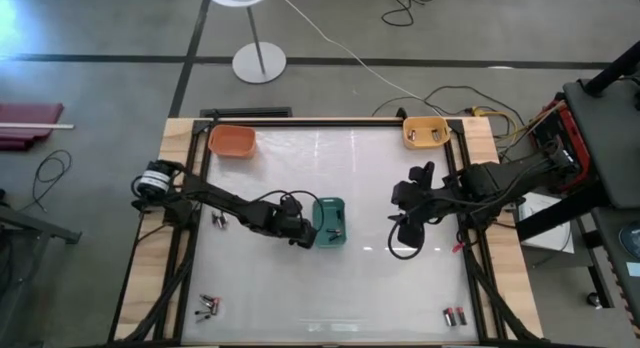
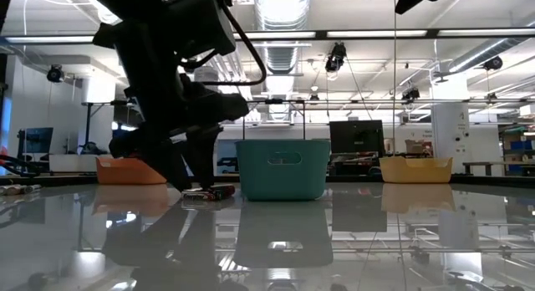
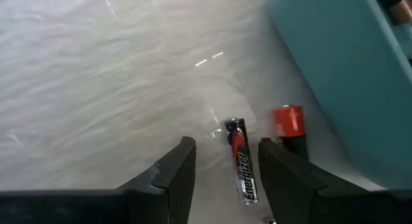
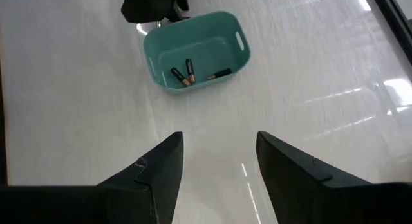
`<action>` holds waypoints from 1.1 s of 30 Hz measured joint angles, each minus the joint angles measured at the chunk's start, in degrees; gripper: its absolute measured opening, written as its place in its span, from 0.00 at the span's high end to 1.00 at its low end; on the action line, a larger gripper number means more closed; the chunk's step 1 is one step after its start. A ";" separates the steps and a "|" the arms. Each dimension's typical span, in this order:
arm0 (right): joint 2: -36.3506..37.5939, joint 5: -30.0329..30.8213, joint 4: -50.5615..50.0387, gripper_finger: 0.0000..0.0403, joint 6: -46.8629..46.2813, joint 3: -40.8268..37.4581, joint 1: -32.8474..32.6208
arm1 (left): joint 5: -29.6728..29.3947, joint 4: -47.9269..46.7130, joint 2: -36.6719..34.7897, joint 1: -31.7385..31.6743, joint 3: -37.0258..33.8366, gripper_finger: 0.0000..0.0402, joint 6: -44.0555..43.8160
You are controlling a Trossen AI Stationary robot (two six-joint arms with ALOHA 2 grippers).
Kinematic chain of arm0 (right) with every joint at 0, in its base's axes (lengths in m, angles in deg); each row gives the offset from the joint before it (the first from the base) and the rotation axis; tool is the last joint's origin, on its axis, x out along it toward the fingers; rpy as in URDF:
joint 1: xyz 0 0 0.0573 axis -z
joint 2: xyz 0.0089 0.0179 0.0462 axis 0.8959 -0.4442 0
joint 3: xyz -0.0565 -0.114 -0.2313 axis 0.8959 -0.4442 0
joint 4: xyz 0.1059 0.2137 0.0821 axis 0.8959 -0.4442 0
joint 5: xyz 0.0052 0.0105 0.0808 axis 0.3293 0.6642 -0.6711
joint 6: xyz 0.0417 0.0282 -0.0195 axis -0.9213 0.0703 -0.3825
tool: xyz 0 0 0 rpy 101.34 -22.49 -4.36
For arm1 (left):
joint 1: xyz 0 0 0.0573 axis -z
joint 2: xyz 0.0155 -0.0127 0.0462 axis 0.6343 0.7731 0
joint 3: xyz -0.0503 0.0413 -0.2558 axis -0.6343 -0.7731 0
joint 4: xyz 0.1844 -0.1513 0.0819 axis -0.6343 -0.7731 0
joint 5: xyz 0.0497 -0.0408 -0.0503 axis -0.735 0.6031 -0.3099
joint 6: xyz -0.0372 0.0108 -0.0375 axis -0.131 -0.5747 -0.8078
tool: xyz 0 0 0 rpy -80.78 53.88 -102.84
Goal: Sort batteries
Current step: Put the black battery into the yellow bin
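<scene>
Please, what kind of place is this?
Probably a robotics lab or workshop. The white table stands on a bare grey floor with loose cables, and the low view shows a large hall with ceiling lights and monitors.

Three batteries [image 4: 187,72] in middle bin [image 1: 330,210], two bins at table's [image 1: 300,298] far corners

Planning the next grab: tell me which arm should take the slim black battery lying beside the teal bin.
Left. The left pincer is open with that slim battery lying between its fingers, right beside the teal bin. The right pincer is open too, but sits well back from the bin over bare table.
</scene>
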 joint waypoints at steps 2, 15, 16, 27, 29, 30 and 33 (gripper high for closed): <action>0.00 0.02 0.04 0.53 0.00 0.00 0.00 | -0.01 -0.28 0.27 0.00 0.00 0.66 0.43; -0.09 1.40 0.49 0.57 -2.66 -0.03 0.00 | 3.49 -1.49 -0.72 -0.07 -0.21 0.98 1.81; -0.11 0.96 0.56 0.58 -3.05 -0.15 0.00 | 3.96 -1.67 -1.42 0.05 -0.34 0.98 1.84; 0.00 -4.72 20.72 0.64 -0.49 -11.79 -2.38 | 1.85 -2.01 -16.30 -2.19 -0.70 0.99 11.46; 0.00 -5.07 27.88 0.64 -0.79 -15.36 -1.94 | 0.53 3.36 -19.31 -2.57 -0.97 0.99 18.74; 0.00 -5.12 31.80 0.64 -0.81 -17.18 -1.17 | 0.35 7.09 -20.61 -3.10 -1.38 0.99 22.39; 0.00 -5.04 44.44 0.61 -1.23 -22.77 1.99 | 3.36 19.44 -23.67 -6.60 -3.01 0.99 28.34</action>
